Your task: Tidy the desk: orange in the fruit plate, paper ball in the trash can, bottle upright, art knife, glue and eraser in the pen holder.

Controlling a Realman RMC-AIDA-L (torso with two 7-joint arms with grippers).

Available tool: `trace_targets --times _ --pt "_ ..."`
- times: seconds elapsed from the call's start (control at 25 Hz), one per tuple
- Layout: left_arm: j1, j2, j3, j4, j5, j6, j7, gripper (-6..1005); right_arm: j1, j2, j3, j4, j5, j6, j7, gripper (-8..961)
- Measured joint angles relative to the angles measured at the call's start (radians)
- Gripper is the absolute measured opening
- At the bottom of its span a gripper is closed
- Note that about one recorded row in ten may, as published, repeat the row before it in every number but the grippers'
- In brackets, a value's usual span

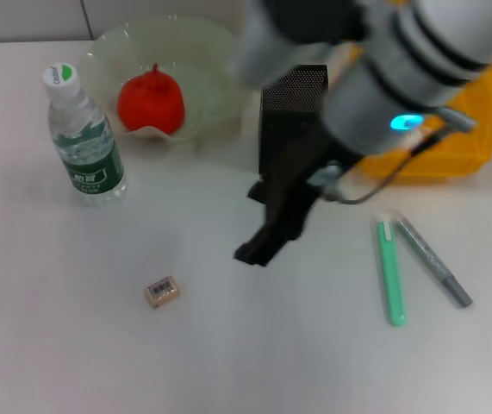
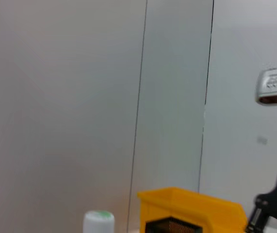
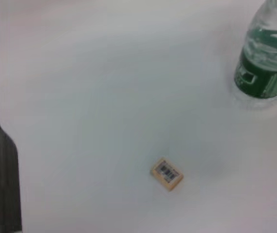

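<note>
Office-like desk: white tabletop point(image 1: 228, 345), grey panelled wall point(image 2: 80, 97), pen holder point(image 1: 293, 103)

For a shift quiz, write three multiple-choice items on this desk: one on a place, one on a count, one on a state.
1. Where is the orange?
A. in the fruit plate
B. in the trash can
C. beside the eraser

2. How many pen-like items lie on the desk at the robot's right?
A. none
B. two
C. four

3. How does the bottle stand?
A. on its side
B. upside down
C. upright

Key: 1 A, the red-orange fruit sits inside the green glass bowl. 2 B, a green one and a grey one lie side by side. 3 C, its cap is on top and its base is on the desk.
</note>
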State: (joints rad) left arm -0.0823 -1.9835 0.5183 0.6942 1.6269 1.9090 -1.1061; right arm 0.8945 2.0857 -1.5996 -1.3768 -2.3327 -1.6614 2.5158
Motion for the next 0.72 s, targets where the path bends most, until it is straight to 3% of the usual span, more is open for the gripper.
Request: trace_targets --times 0.12,0.32,0.72 --pt "0.001 -0.002 -0.001 -0.009 0.037 0.001 0.004 804 0.108 0.004 -0.091 0.133 -0.004 0.071 0.015 813" --pt "0.002 -0.009 0.002 -0.013 0.057 0.000 0.005 803 0.163 0.006 -0.138 0.227 -0.009 0.115 0.067 813" --pt "-0.004 -0.009 -0.001 -0.021 0.062 -0.016 0.005 802 0.159 0.005 -0.123 0.294 -0.182 0.083 0.295 813"
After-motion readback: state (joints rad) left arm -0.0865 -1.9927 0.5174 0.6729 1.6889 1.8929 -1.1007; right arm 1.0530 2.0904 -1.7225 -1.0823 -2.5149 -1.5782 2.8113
